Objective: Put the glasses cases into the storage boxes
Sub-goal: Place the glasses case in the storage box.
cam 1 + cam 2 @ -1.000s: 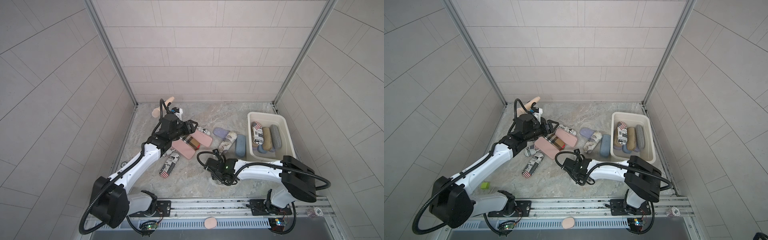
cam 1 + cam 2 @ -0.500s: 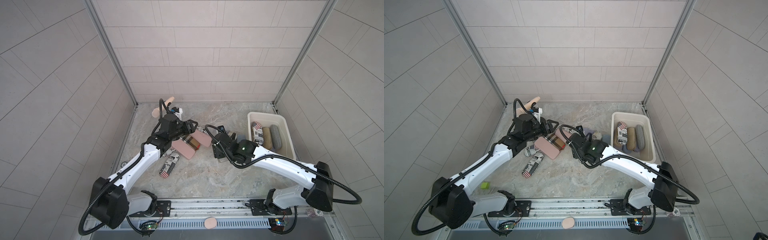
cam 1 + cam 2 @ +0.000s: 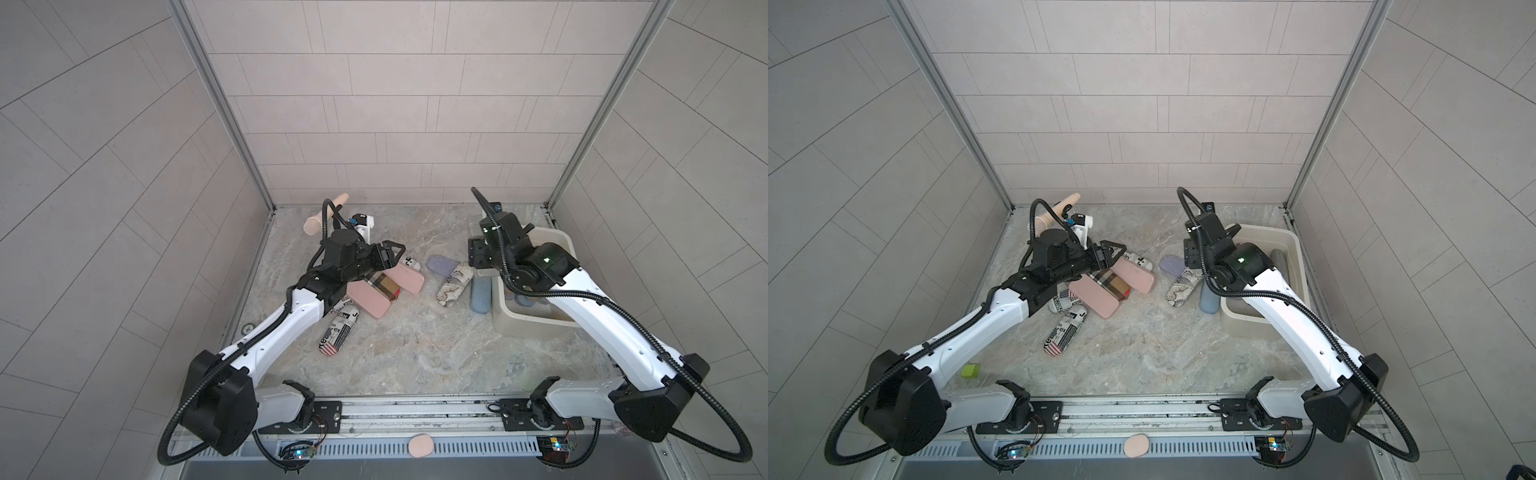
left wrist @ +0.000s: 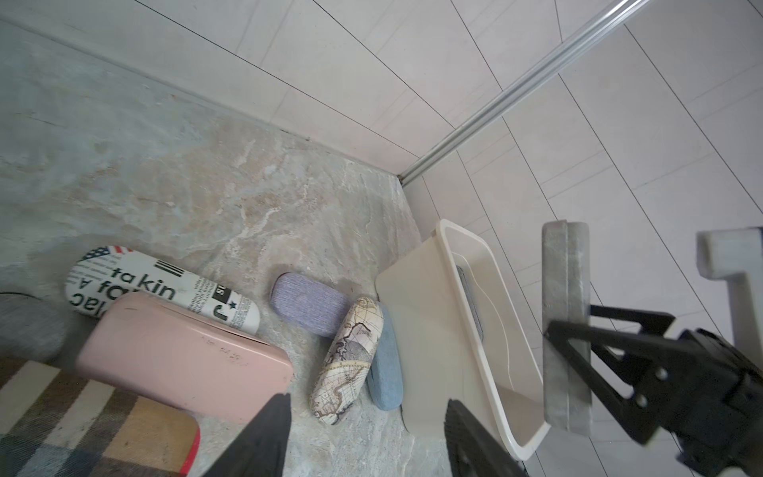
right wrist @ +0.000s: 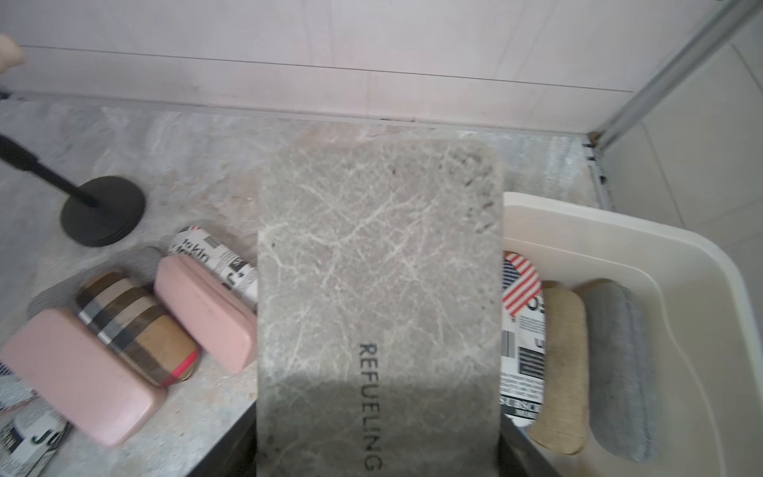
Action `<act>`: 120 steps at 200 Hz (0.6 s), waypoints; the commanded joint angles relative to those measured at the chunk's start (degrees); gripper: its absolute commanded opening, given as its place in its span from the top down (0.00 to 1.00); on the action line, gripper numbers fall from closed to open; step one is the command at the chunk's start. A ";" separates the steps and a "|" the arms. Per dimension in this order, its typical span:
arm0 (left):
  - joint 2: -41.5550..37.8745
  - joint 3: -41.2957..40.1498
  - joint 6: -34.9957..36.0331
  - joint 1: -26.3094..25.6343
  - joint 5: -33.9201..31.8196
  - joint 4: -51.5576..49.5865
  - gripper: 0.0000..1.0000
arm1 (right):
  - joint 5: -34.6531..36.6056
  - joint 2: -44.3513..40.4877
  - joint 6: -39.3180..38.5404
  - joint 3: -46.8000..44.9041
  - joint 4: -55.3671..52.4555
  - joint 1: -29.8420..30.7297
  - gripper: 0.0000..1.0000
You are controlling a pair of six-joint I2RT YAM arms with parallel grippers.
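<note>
My right gripper point(image 5: 377, 446) is shut on a grey marbled glasses case point(image 5: 380, 264) printed REFUELING, held in the air over the back-left corner of the cream storage box point(image 3: 561, 237). Inside the box lie a newspaper-flag case point(image 5: 522, 330), a tan one point(image 5: 563, 363) and a grey one point(image 5: 619, 371). My left gripper point(image 3: 390, 254) hovers open and empty above a pile at the back left: two pink cases point(image 3: 368, 301), a plaid one point(image 3: 384, 284) and newspaper-print ones point(image 3: 336, 334). Lavender point(image 3: 440, 264), map-print point(image 3: 453, 286) and light blue point(image 3: 480, 295) cases lie beside the box.
A pink microphone point(image 3: 324, 216) on a black stand point(image 5: 103, 210) leans in the back-left corner. A small pink oval pad point(image 3: 419, 445) rests on the front rail, and a green cube point(image 3: 970, 370) sits near the left arm's base. Tiled walls close three sides.
My right arm has swung from the front middle of the floor up and back to the box's corner, carrying the grey case. The left arm has hardly moved.
</note>
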 commanded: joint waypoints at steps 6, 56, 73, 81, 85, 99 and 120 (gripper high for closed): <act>2.47 -0.10 -0.71 -3.42 3.95 2.65 0.34 | -3.47 -3.97 -2.56 -3.44 -2.08 -6.57 0.38; 3.93 0.78 -0.41 -6.31 4.37 1.29 0.34 | -8.25 -10.64 -2.29 -16.39 0.43 -17.68 0.38; 3.70 0.78 0.01 -6.27 3.87 0.95 0.34 | -9.33 -11.82 -2.14 -19.88 1.85 -19.82 0.37; 3.67 0.82 0.02 -6.27 3.86 0.88 0.34 | -9.67 -11.93 -1.97 -21.14 2.41 -20.40 0.37; 3.71 0.78 -0.08 -6.27 3.90 0.91 0.34 | -9.82 -11.93 -1.82 -21.73 2.82 -20.52 0.36; 3.93 0.85 -0.01 -6.31 3.79 0.88 0.34 | -11.64 -11.88 -1.17 -24.22 4.48 -20.56 0.36; 4.02 0.91 0.05 -6.28 3.68 0.74 0.34 | -11.90 -11.71 -0.55 -27.17 7.25 -20.51 0.36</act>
